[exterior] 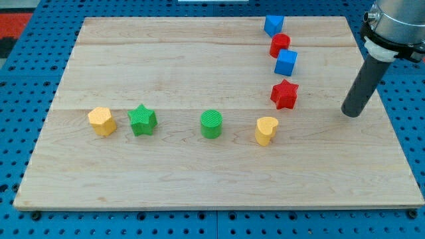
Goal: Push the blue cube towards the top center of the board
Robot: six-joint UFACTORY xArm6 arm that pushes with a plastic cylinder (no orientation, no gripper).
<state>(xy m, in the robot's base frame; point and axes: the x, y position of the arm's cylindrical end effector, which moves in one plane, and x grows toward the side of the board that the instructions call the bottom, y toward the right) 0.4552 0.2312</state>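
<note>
Nearest the view's bottom: yellow heart block [266, 130], with green cylinder [212, 124], green star [142, 120] and yellow hexagonal block [101, 121] in a row to its left on the wooden worktop [199, 179]. Blue cube [286, 62] sits upper right, touching red block [279, 45] above it; red star [285, 94] below, another blue block [273, 25] at the top. My tip [352, 114] rests right of and below the cube, well apart. No fingers on this rod, nothing held.
</note>
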